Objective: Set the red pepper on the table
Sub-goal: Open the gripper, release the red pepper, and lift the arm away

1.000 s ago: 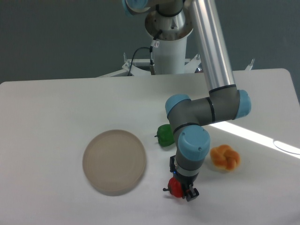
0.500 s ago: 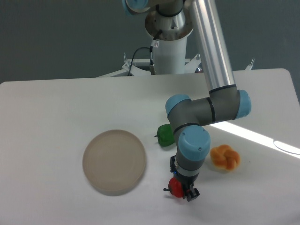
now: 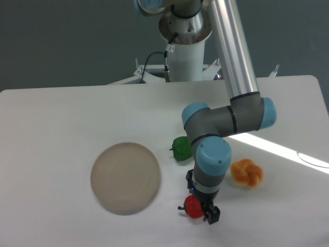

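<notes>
No sideways shift versus a second ago: gripper [image 3: 207, 212] still sits at the same place in frame, more of red pepper [image 3: 194, 207] exposed on its left. Fingers look parted, one dark fingertip [image 3: 213, 215] standing clear to the right of the fruit; contact on the far side hidden, so pinching or just released cannot be told for certain. Reads as opening, pepper down on table [image 3: 51, 128] or a hair above it.

Pepper located near the front edge, just right of beige plate [image 3: 125, 177], off the plate, short dark stem poking left. Green pepper [image 3: 180, 148] further back, partly behind the wrist joint; orange knotted bread roll [image 3: 247, 173] well to the right. Neither touching the red one.

Handling guess: small, light, probably a toy, so hard and stiff rather than squashy. Glossy skin, likely slippery under smooth pads. Rounded body, may roll or tip onto the stem side once let go. Not fragile. Best taken across the widest part of the body, pads on opposite flanks, stem left free; no grabbing by the stem, too thin and off-centre.

Placement looks nearly done; only a clean lift away without nudging the pepper left to do.
</notes>
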